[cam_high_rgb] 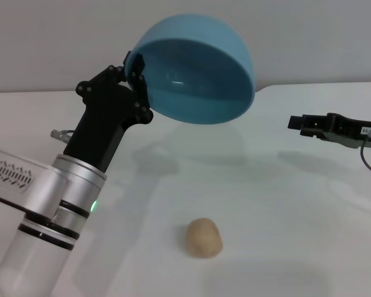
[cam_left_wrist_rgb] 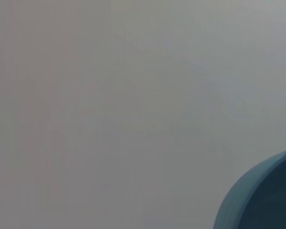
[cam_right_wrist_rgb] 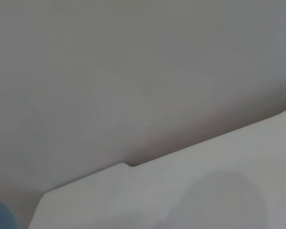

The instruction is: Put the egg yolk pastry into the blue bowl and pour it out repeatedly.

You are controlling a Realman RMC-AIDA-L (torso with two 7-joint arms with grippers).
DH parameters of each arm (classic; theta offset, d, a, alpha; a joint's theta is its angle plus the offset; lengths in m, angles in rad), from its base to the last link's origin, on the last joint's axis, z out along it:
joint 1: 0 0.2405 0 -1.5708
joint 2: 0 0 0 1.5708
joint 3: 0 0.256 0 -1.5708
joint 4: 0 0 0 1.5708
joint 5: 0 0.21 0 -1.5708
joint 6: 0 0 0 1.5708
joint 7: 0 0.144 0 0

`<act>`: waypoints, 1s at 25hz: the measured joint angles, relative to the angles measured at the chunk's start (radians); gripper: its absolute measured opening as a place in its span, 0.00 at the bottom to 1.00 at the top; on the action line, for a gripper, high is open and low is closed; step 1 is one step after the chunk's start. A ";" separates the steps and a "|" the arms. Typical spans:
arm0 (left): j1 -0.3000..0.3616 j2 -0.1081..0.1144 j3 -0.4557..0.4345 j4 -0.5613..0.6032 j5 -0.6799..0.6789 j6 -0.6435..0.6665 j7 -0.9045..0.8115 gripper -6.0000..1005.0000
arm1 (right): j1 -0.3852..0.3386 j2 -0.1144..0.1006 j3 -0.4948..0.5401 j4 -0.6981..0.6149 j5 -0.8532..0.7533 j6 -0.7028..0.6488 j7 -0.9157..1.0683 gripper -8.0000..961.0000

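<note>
Head view: the glossy sky-blue hemispherical bowl [cam_high_rgb: 195, 71] was held aloft by the left gripper [cam_high_rgb: 138, 79], pinched on its rim and tipped on its side, mouth towards the camera. The small matte tan egg yolk pastry [cam_high_rgb: 204, 237] lay on the white table [cam_high_rgb: 284, 204] below. The right gripper [cam_high_rgb: 297, 123] was parked aside; its finger state cannot be told.

You've got bright, even, diffuse light over the white worktop [cam_high_rgb: 284, 204], and soft faint shadows spread beneath the raised blue bowl [cam_high_rgb: 198, 74]. A mild sheen glints inside it. Both wrist views look hazy, low in contrast, nearly featureless.
</note>
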 joint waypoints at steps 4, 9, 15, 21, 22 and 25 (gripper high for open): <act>-0.014 0.002 -0.001 -0.002 0.005 -0.024 0.000 0.01 | 0.000 0.000 -0.001 -0.002 0.000 0.004 -0.001 0.42; -0.025 0.008 -0.011 0.001 0.007 -0.061 0.000 0.01 | 0.000 0.000 -0.006 -0.002 0.000 0.009 -0.002 0.42; -0.004 0.028 -0.138 0.149 0.015 -0.320 0.006 0.01 | 0.010 -0.001 -0.007 0.000 0.000 0.044 -0.002 0.42; 0.052 0.022 -0.428 0.400 0.032 -0.886 0.100 0.01 | 0.043 -0.002 -0.015 -0.022 -0.012 0.077 0.002 0.42; 0.051 0.021 -0.482 0.436 0.032 -1.013 0.110 0.01 | 0.050 -0.002 -0.022 -0.026 -0.014 0.083 0.003 0.42; 0.004 0.019 -0.671 0.502 0.022 -1.397 0.105 0.01 | 0.069 -0.003 -0.051 -0.031 -0.016 0.087 0.004 0.42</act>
